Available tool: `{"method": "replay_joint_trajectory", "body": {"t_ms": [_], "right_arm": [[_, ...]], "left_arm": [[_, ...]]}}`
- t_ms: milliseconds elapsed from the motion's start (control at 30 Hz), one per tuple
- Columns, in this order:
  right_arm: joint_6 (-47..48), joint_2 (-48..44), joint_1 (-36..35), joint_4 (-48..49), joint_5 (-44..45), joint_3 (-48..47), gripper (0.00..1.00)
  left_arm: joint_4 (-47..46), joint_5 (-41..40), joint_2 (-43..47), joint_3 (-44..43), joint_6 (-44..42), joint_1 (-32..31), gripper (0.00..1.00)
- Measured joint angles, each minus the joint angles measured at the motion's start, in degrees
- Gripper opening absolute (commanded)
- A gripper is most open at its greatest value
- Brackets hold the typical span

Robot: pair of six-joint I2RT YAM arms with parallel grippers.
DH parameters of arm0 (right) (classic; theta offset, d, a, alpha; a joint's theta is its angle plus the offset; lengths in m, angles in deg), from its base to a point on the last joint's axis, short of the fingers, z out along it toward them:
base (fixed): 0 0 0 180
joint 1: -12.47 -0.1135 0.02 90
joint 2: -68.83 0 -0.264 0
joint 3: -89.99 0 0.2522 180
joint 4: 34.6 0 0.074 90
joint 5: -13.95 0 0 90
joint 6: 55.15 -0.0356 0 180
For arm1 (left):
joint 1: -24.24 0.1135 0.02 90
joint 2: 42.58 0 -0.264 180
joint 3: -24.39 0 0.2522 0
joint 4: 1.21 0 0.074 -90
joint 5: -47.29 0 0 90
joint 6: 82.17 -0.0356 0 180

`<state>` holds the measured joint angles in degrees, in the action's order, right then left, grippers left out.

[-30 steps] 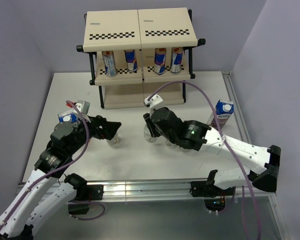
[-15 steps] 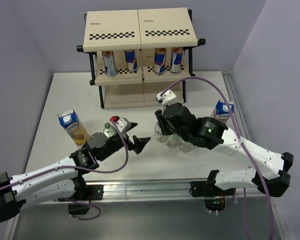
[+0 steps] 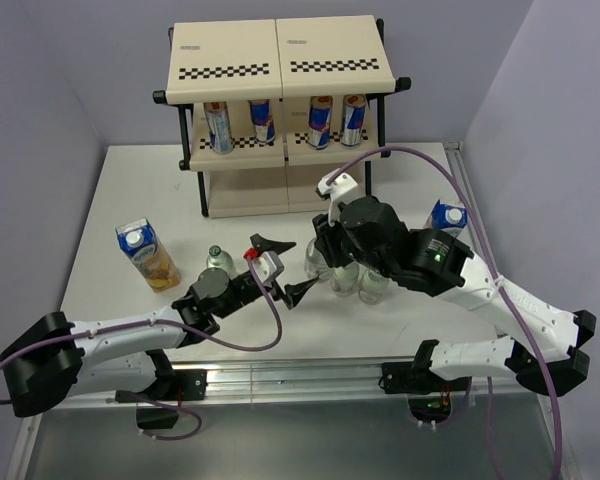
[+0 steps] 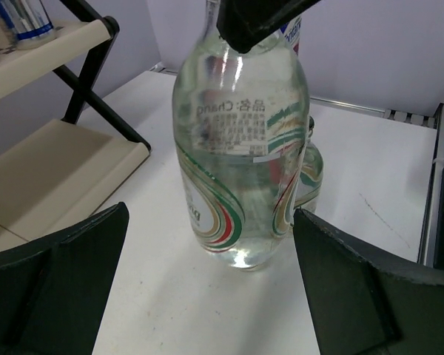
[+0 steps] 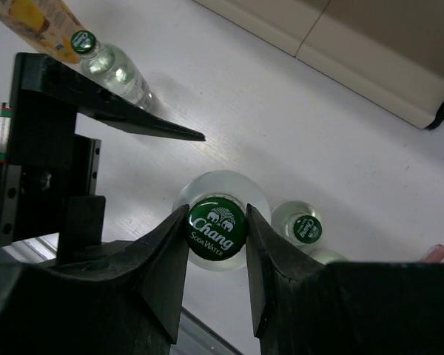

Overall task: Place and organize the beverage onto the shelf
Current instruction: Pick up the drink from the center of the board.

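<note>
Item 1: bottle [image 4: 240, 170], clear, green cap. Upright in the air above mid surface [image 3: 120, 190], on the near side of the shelf [image 3: 280, 60]. R claw [image 5: 216, 222] pinches its cap from above (one finger pressed to each side). L claw [image 3: 286, 267] spread wide, just left of the bottle, not touching; the bottle is ahead of its gap.
Item 2: two more bottles [image 3: 365, 285] just right of the pinched one; fourth bottle [image 3: 216, 260] to the left, beside L arm.
Item 3: four cans [image 3: 263, 120] on shelf mid tier.
Item 4: yellow carton [image 3: 145, 255] at left of surface; purple carton [image 3: 447, 218] at right, partly behind R arm.
</note>
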<state>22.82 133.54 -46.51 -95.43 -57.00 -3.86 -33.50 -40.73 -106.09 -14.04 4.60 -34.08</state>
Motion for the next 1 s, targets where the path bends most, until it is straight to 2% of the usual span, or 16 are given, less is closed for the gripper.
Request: {"method": "replay_joint_trajectory", "body": {"t_ms": [300,533,700,800,867,900,967,1000], "right_arm": [[2.32,4.17,-0.15,1.31,-4.11,-1.86,0.00],[4.11,4.92,-0.28,2.34,-4.15,-1.86,0.00],[4.52,5.11,-0.28,2.69,-4.24,-1.86,0.00],[4.46,5.55,-0.28,3.02,-4.79,-1.86,0.00],[4.42,5.99,-0.35,3.19,-5.27,-1.86,0.00],[4.46,6.21,-0.39,3.34,-5.40,-1.86,0.00],[4.44,6.45,-0.39,3.82,-5.38,-1.86,0.00],[4.46,6.54,-0.39,4.20,-5.18,-1.86,0.00]], "left_arm": [[-2.84,-0.35,-6.47,-2.84,-0.33,0.28,0.99],[-4.22,-0.07,-8.13,-3.23,1.55,1.62,0.90],[-5.66,-0.04,-9.44,-3.45,2.12,2.10,0.99],[-6.40,-0.09,-9.92,-3.52,2.80,2.27,0.97],[-6.43,-0.11,-10.32,-3.80,3.19,2.38,0.88],[-6.32,-0.02,-10.49,-3.98,3.34,2.43,0.76],[-6.12,0.31,-10.88,-4.42,3.78,2.29,0.60],[-6.03,0.57,-11.04,-4.63,3.72,2.23,0.35]]}}
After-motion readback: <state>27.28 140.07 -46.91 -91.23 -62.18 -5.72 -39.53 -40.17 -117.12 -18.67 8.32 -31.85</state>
